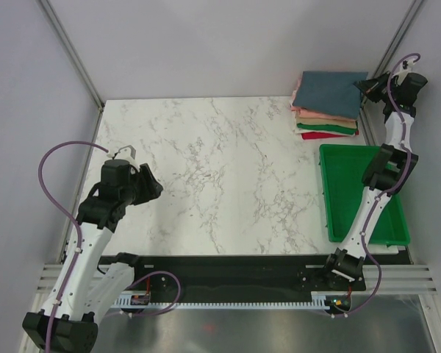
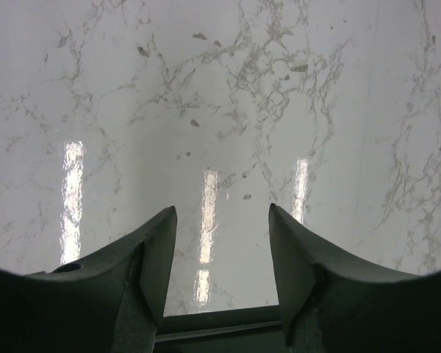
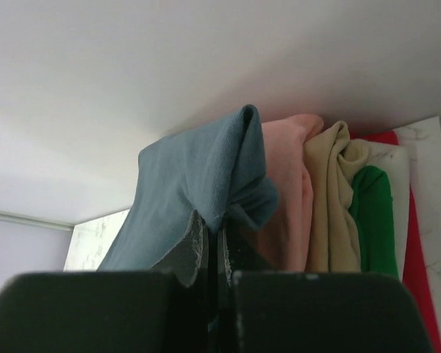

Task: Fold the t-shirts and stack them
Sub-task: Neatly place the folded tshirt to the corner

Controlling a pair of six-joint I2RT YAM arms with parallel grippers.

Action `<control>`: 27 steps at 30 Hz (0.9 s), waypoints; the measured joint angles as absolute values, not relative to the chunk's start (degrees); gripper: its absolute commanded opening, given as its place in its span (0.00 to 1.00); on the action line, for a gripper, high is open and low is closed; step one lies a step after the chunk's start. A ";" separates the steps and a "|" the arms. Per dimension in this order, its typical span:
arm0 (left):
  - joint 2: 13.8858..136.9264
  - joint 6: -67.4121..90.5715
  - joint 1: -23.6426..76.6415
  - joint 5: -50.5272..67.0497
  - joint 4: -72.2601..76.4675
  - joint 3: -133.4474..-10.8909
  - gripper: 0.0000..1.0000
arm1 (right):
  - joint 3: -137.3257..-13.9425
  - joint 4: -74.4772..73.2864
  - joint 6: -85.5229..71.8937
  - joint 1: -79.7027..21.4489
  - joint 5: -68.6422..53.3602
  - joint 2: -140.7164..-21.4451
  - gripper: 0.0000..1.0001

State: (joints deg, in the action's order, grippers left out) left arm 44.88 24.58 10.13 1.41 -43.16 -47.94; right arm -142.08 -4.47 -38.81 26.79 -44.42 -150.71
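Observation:
A stack of folded t-shirts stands at the table's far right corner. The slate blue-grey shirt lies on top, over the salmon-pink, tan, green and red ones. My right gripper is at the stack's right edge, shut on the edge of the blue-grey shirt; the pink, tan and green folds show beside it. My left gripper is open and empty above the bare marble at the left, nothing between its fingers.
A green plastic tray sits at the right, just in front of the stack, with the right arm reaching over it. White walls enclose the table at the back and sides. A black rail runs along the near edge.

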 measured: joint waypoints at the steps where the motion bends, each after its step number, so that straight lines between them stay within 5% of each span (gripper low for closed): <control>1: 44.91 24.60 10.13 1.41 -43.18 -47.92 0.60 | -142.26 -3.25 -39.07 26.72 -44.18 -151.33 0.00; 16: 45.39 24.58 10.13 1.39 -43.18 -47.92 0.60 | -143.20 14.85 -44.88 24.18 -36.64 -160.70 0.05; 19: 45.39 24.58 10.13 1.39 -43.16 -47.92 0.60 | -143.20 15.97 -44.58 23.99 -34.81 -160.70 0.29; 20: 45.39 24.60 10.13 1.39 -43.18 -47.92 0.60 | -143.15 16.25 -44.31 23.97 -34.46 -160.70 0.47; 25: 45.36 24.58 10.13 1.39 -43.16 -47.92 0.60 | -138.76 19.29 -43.31 24.05 -32.82 -159.26 0.55; 27: 45.32 24.58 10.13 1.43 -43.16 -47.92 0.60 | -134.65 21.32 -44.42 24.29 -32.75 -157.38 0.70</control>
